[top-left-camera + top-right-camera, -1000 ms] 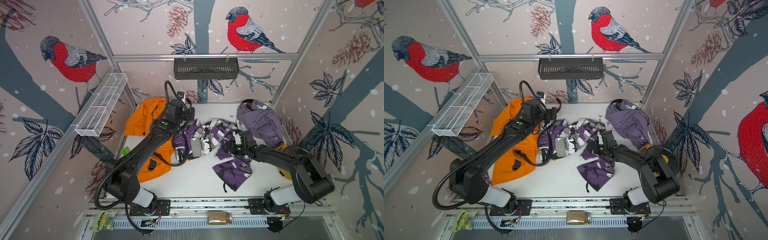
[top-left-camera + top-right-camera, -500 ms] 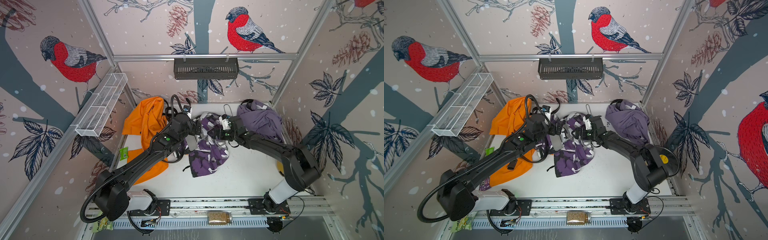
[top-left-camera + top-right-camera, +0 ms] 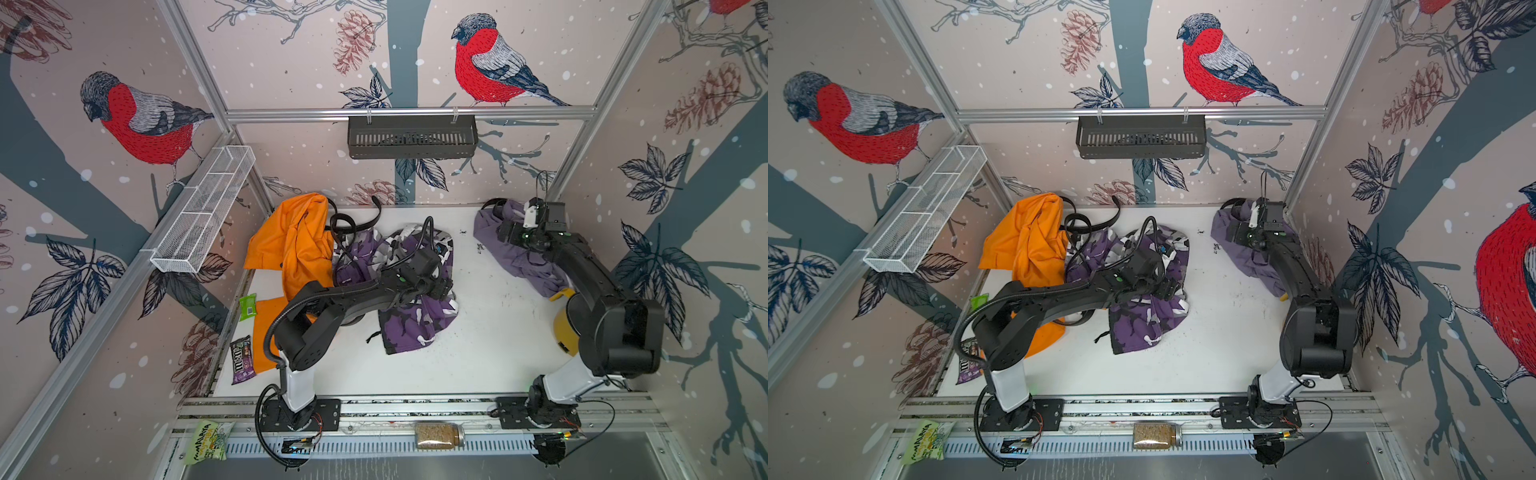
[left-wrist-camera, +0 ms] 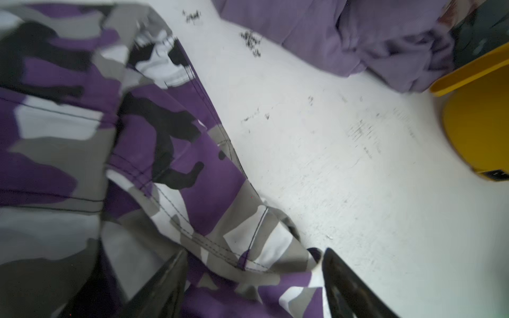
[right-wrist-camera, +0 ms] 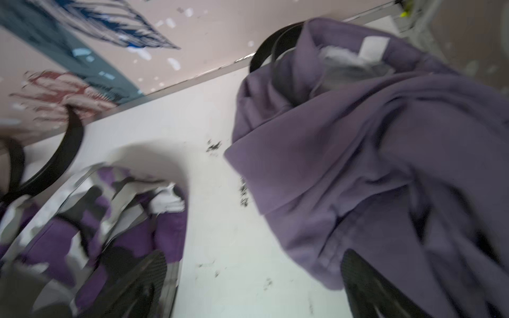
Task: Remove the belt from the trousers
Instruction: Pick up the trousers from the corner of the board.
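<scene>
The purple camouflage trousers (image 3: 415,320) lie bunched mid-table in both top views. A black belt (image 3: 353,222) loops behind them, against the orange garment; whether it still runs through any loop is hidden. My left gripper (image 3: 442,286) hangs over the trousers' right edge. In the left wrist view, its jaws (image 4: 254,258) stand apart astride a camouflage fold (image 4: 248,242), not pinching it. My right gripper (image 3: 505,232) is open over the plain purple trousers (image 3: 523,257) at the back right, with bare table between its fingers (image 5: 253,275). A second black belt (image 5: 264,52) sits in that waistband.
An orange garment (image 3: 299,245) lies at the back left and a yellow object (image 3: 563,324) by the right arm. A green packet (image 3: 248,306) and a dark sweets packet (image 3: 242,359) lie along the left edge. A white wire basket (image 3: 203,208) and a black basket (image 3: 411,137) hang on the walls.
The right arm has swung from the camouflage trousers to the back right corner. The left gripper has moved to the trousers' right edge and its jaws have narrowed. The trousers have shifted.
</scene>
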### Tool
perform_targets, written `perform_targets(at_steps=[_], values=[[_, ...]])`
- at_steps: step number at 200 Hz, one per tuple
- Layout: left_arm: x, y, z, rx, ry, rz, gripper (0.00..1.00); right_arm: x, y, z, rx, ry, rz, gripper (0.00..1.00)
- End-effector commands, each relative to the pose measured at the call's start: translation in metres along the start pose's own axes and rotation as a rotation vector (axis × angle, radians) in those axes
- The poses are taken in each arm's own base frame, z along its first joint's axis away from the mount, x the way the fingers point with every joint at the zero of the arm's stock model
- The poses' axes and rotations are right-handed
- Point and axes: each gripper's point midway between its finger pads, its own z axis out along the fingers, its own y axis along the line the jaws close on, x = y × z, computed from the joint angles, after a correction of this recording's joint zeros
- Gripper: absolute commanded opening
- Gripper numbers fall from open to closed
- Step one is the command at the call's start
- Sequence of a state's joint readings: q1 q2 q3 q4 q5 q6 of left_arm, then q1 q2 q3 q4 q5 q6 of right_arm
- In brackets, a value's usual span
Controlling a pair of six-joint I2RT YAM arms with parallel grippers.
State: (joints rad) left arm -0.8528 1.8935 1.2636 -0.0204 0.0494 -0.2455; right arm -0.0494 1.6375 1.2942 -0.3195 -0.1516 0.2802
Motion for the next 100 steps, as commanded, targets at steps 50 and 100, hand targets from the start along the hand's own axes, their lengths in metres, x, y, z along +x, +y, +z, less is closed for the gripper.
perform_targets(at_steps=[50,100], values=[[0.065,0.053,0.008,-0.126,0.184,-0.119,0.61,-0.046,-0.084,0.037,0.217,-0.028,0.096,0.99],[0.064,0.071,-0.004,-0.161,0.159,-0.164,0.64,-0.015,-0.095,0.103,0.187,0.123,0.146,1.00]])
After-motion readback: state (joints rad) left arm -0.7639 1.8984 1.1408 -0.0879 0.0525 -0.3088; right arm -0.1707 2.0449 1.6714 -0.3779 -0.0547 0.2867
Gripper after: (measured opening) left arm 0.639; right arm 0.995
